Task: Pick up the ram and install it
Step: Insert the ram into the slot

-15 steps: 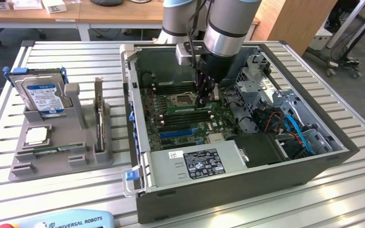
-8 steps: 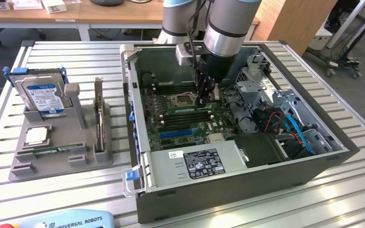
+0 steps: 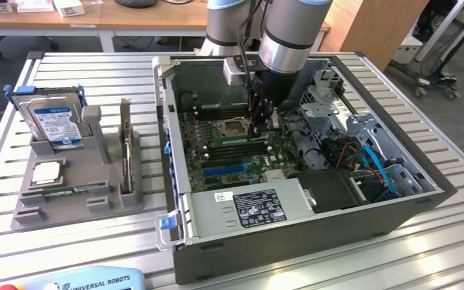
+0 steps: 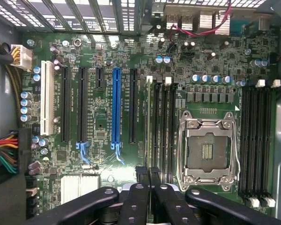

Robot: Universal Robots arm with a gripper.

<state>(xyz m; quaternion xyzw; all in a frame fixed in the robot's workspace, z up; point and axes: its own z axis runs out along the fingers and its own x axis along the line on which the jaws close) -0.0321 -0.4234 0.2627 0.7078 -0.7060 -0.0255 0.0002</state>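
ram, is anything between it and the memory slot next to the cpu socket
Nothing visible does. The thin green ram stick looks already lined up in a long black memory slot beside the silver cpu socket, with the shut fingers at one end of it. No cable crosses there.

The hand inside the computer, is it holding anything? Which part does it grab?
Most likely the ram. The hand is shut on its top edge, with the stick standing in a slot beside the empty socket. The pinch itself is hard to see.
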